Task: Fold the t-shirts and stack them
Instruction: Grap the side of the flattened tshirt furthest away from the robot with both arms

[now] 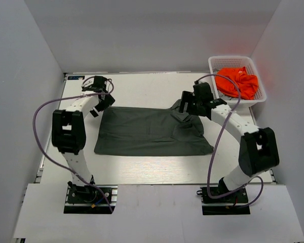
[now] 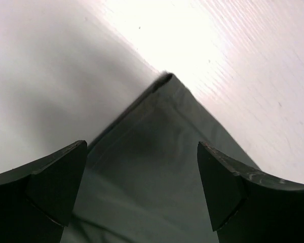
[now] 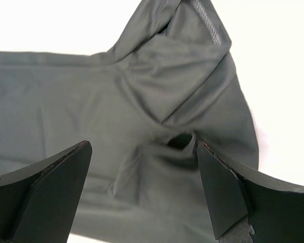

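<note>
Clearly spread, a grey shirt (image 1: 152, 132) lies mid-bench (image 1: 142, 172).
The left end effector (image 2: 142, 157), jaws wide and empty, hangs over the shirt's ten o'clock corner. The right end effector (image 3: 144, 152), equally wide, hangs over its bunched two o'clock end. An orange shirt (image 1: 238, 81) fills the basket (image 1: 216, 63) at the bench's two o'clock.

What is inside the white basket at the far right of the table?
A crumpled orange t-shirt lies inside the white basket. Whether anything lies beneath it cannot be seen, because the shirt covers most of the basket's floor.
</note>
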